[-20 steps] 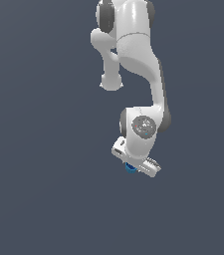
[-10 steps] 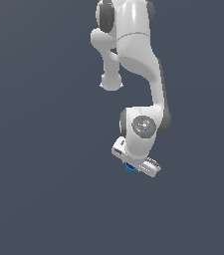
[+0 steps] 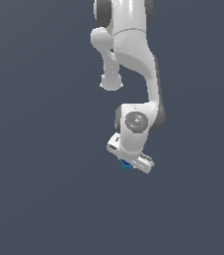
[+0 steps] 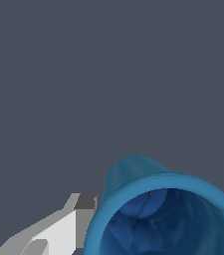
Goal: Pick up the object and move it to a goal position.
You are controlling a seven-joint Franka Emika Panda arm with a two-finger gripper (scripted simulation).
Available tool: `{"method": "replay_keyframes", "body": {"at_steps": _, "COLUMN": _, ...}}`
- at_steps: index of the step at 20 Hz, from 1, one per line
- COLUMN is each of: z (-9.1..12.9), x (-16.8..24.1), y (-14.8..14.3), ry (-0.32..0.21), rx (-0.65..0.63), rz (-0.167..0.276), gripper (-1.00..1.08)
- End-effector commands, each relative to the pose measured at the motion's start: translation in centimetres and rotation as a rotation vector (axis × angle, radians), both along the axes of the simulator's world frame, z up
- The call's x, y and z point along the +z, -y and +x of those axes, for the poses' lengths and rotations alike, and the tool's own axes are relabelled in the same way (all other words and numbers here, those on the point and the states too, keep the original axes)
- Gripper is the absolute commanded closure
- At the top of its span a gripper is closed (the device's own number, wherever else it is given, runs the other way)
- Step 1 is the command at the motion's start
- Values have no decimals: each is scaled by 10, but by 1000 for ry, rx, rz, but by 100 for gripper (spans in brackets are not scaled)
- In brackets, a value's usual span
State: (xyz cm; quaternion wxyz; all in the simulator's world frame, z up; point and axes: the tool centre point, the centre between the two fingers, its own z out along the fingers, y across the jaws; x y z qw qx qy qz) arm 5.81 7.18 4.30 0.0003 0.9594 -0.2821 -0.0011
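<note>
Exterior view: the white arm reaches down from the top edge over a plain dark grey surface. The wrist is bent so the gripper points downward and away from the camera. The hand body covers nearly all of what sits below it. A small patch of blue, the object, shows just under the hand's lower edge, touching or tucked against the gripper. The fingers themselves are hidden here.

Wrist view: the object fills the lower part of the frame, very close to the lens. It is an open blue cup-like cylinder with a brighter rim and a darker, mottled interior. One light grey finger with a darker tip lies right beside the cup wall, apparently touching it. The opposite finger is barely visible at the frame edge. The gripper looks narrowed onto the cup, pinching it between its fingers. Behind the cup, only flat grey surface.
</note>
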Motion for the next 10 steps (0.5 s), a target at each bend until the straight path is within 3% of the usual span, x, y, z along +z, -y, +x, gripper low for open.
{"method": "replay_keyframes", "body": {"at_steps": 1, "z": -7, "x": 3, "y": 10, "ry": 2, "rx": -1, "rz": 0, "gripper": 108}}
{"method": "replay_keyframes", "body": {"at_steps": 10, "z": -50, "x": 14, "y": 71, "ry": 2, "rx": -1, "rz": 0, "gripper": 108}}
